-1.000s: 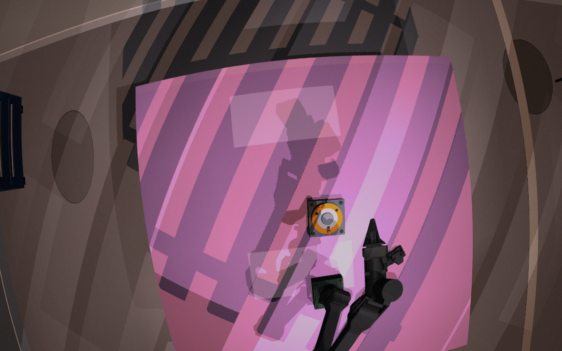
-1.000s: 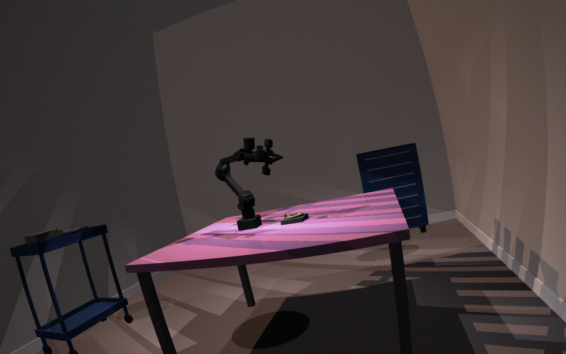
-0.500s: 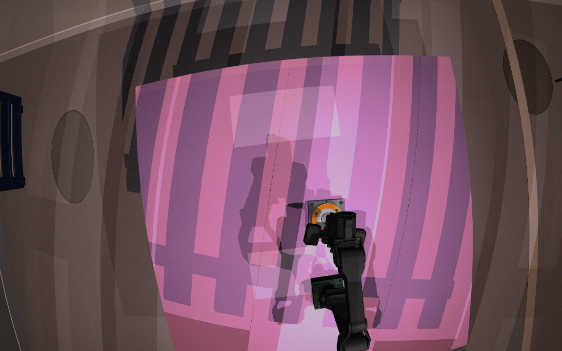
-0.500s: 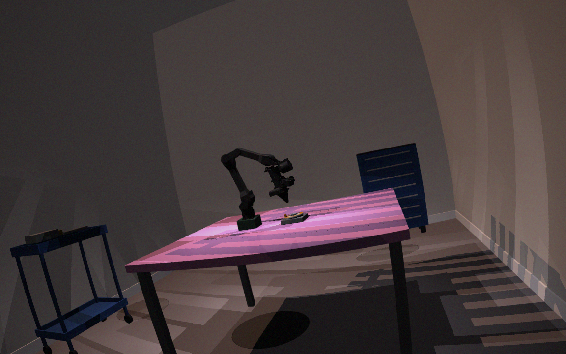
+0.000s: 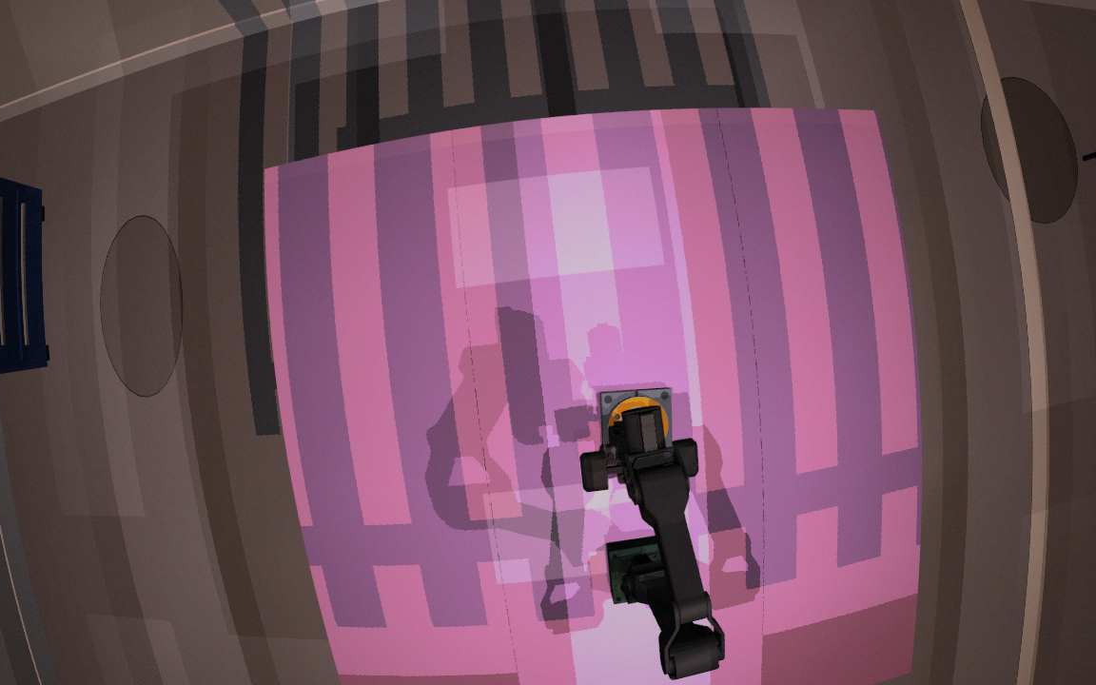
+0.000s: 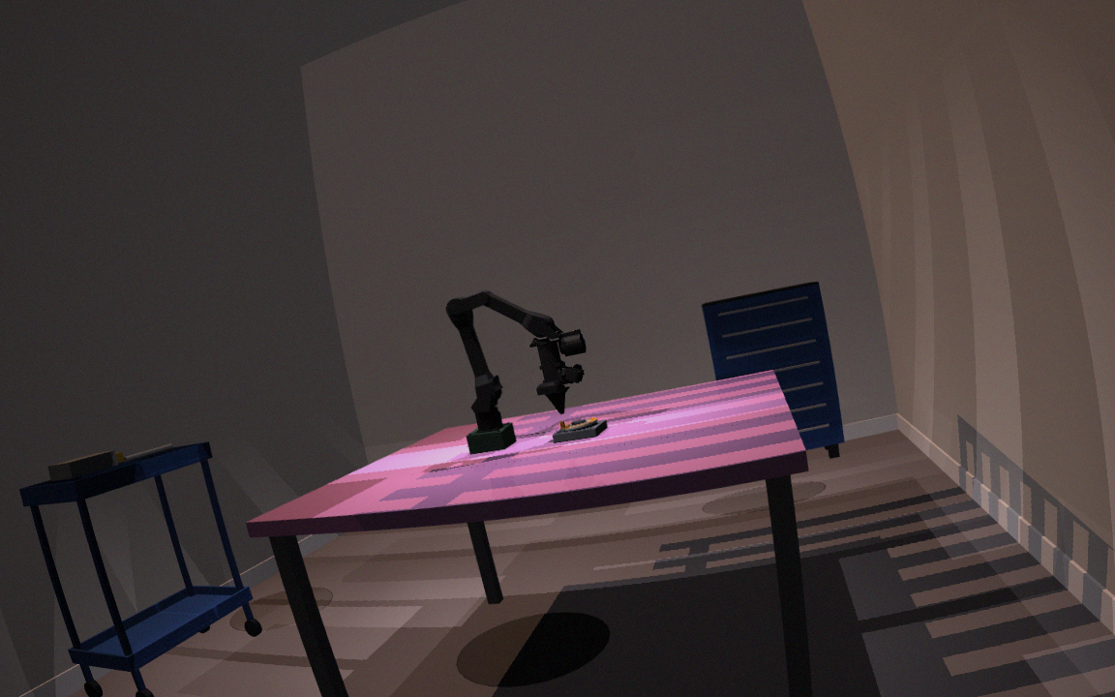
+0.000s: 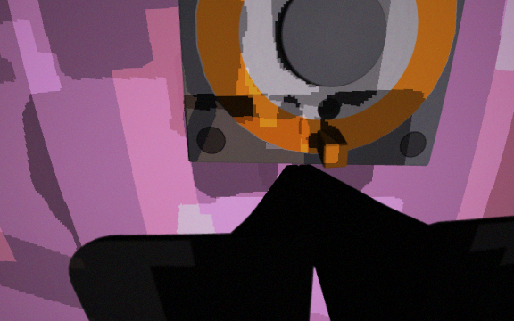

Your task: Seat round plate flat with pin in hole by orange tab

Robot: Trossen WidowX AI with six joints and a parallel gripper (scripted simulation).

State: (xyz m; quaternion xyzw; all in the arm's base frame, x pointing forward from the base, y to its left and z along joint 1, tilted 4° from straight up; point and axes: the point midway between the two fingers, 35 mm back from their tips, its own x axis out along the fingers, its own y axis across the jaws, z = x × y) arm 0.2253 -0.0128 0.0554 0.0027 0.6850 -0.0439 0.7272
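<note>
Just below the wrist camera, the gripper (image 7: 301, 166) has its two black fingers pressed together into a single point, with nothing between them. That point hangs over the near edge of the grey base (image 7: 203, 134), just beside the plate's orange tab (image 7: 331, 152); from the side view it looks a little above the fixture, though I cannot tell whether it touches.

Past the fingertip lies the round plate (image 7: 221, 49), an orange ring around a pale inner disc, threaded on the dark post (image 7: 334, 42). The tab sticks out toward the arm, and just inward of it sits a small dark round spot (image 7: 328, 108), which I take for the hole or the pin; shadow across that strip makes it hard to say which. The plate's near-left part looks brighter and broken up, possibly where it rides high. Farther off, the striped pink table (image 6: 674, 450) runs back toward a blue cabinet (image 6: 773, 355) by the wall.

My guess is the closed tip is meant to nudge the tab sideways and turn the plate. The risks: the narrow point could slip off the small tab, or override the pin's position so the hole sweeps past it. Pressing down while pushing could jam the tilted plate against the post.
</note>
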